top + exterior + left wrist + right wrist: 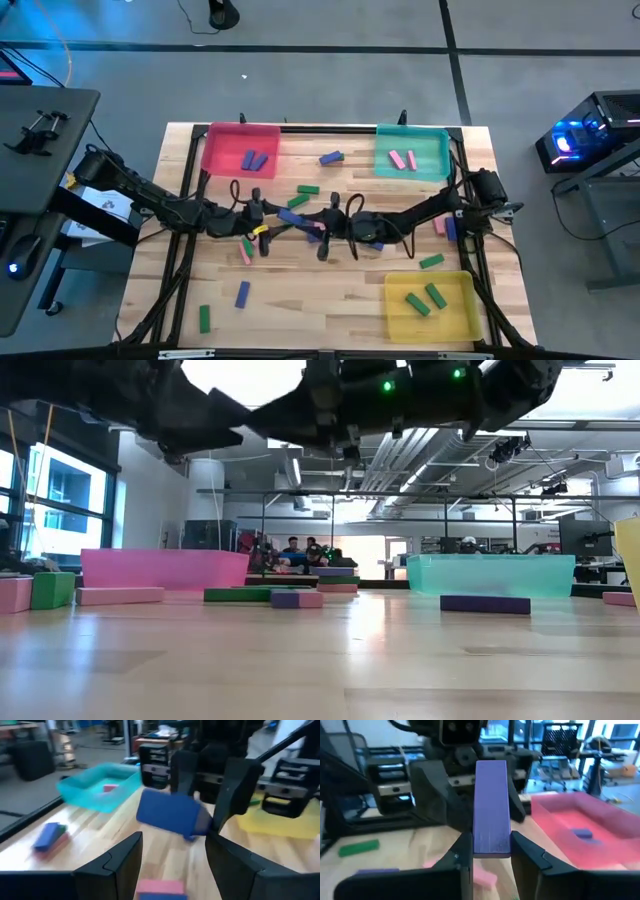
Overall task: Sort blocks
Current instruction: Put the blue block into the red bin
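Between the fingers of the right claw (486, 851), a blue-purple block (491, 810) is standing clamped by its lower end. Opposite it, the left claw (172, 851) is half open. The rigid, light bar probably handles best pinched across its flat faces.

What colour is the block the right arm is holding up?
Blue-purple. The block shows best in the right wrist view, pinched upright in the right gripper.

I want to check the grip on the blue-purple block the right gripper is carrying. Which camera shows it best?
The right wrist view: the block stands upright, clamped between the right gripper fingers. The left wrist view shows it blurred, from the other side. The high view shows only a sliver among the arms; the low view hides it.
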### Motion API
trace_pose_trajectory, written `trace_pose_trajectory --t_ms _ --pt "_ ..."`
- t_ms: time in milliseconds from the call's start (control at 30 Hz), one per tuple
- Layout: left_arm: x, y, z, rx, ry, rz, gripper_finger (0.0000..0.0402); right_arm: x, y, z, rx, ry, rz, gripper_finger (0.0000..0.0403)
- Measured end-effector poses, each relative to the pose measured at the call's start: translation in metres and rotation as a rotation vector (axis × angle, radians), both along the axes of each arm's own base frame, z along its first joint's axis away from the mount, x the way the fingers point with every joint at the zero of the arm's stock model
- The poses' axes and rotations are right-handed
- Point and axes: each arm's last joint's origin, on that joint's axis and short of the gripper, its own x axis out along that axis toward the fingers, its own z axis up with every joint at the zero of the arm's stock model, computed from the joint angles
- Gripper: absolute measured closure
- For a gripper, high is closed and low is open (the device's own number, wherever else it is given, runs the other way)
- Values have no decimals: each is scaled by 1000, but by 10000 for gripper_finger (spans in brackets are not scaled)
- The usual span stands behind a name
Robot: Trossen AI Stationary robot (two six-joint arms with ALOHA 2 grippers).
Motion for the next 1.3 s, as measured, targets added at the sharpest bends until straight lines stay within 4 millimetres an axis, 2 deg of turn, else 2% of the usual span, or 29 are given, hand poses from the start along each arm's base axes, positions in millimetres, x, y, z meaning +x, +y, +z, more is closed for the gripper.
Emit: trace_pose_trajectory --t_ms 267,467,967,1167,1300 --pt "2 -4 14 20 -128 -127 200 0 3 2 -13 -16 53 337" --pt "3 -5 16 1 -146 -170 205 0 3 3 -15 -23 64 337" --pt "2 -5 8 0 -69 -176 313 0 4 3 -12 -24 74 332" --pt "2 -5 8 1 -68 -169 318 0 3 2 6 -17 65 294" --pt "2 -5 8 3 -67 -167 318 0 3 2 9 -11 62 290"
